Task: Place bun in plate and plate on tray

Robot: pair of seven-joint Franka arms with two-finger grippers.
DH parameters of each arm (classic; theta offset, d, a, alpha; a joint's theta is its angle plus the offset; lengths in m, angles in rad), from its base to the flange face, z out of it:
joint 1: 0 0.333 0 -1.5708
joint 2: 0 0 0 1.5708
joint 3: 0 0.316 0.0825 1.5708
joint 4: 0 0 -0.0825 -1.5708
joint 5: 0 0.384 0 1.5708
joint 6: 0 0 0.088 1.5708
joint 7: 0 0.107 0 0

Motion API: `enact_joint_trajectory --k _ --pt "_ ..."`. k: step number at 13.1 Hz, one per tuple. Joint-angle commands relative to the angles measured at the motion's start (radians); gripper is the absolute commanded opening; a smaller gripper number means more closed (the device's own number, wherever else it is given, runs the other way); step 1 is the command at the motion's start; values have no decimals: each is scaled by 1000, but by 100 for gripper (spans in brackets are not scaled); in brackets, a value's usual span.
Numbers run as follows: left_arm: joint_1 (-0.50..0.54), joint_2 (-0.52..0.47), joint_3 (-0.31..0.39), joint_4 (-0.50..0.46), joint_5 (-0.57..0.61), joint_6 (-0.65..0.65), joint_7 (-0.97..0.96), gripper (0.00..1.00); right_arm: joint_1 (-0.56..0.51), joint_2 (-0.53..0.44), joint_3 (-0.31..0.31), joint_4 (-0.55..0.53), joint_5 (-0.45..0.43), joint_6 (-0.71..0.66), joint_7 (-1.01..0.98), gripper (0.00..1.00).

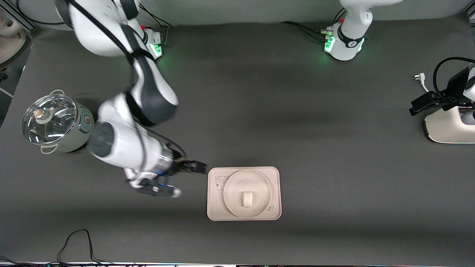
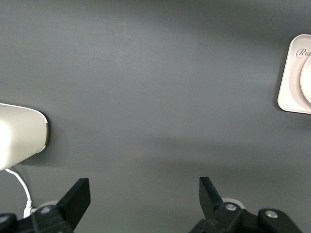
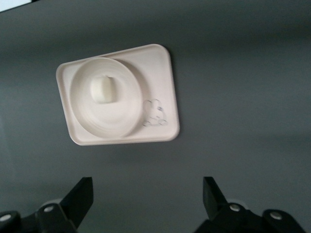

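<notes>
The small off-white bun (image 1: 247, 198) lies in the round cream plate (image 1: 232, 187), and the plate sits on the pale rectangular tray (image 1: 215, 208) with its cartoon drawing. My right gripper (image 1: 200, 168) hovers just beside the tray's edge toward the right arm's end, open and holding nothing. The right wrist view shows the bun (image 3: 103, 90), plate (image 3: 121, 119) and tray (image 3: 160, 73) past the open right gripper (image 3: 147, 187). My left gripper (image 1: 417, 107) waits at the left arm's end of the table. In its own view the left gripper (image 2: 144, 187) is open over bare mat, with a tray corner (image 2: 291, 87) showing.
A cream-white pot with a glass lid (image 1: 53, 124) stands at the right arm's end, close to the right arm's elbow. A white appliance (image 1: 449, 128) with a cable and plug (image 1: 418, 78) sits at the left arm's end, under the left hand.
</notes>
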Motion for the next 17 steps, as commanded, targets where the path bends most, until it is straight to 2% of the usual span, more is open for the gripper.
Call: enact_joint_trajectory --k 1,2,5,7,10,11,17 --pt "-10 7 7 18 -6 -16 9 100 -58 -240 27 -174 -90 -168 -63 100" --pt "-10 7 7 18 -4 -17 10 100 -119 -313 57 -220 -125 -214 -124 100" --pt "-10 6 -7 18 5 -16 10 100 -337 -501 204 -358 -288 -269 -265 100" --pt "-10 6 -7 21 5 -14 10 100 -365 -539 181 -370 -310 -293 -325 100" --pt "-9 9 -7 27 11 -14 12 100 -365 -549 69 -370 -330 -294 -448 100" --pt "-9 10 -7 27 17 -14 12 100 -365 -547 49 -370 -330 -293 -465 100" --pt "-9 9 -26 40 41 -5 12 100 -359 -538 40 -378 -334 -270 -448 100"
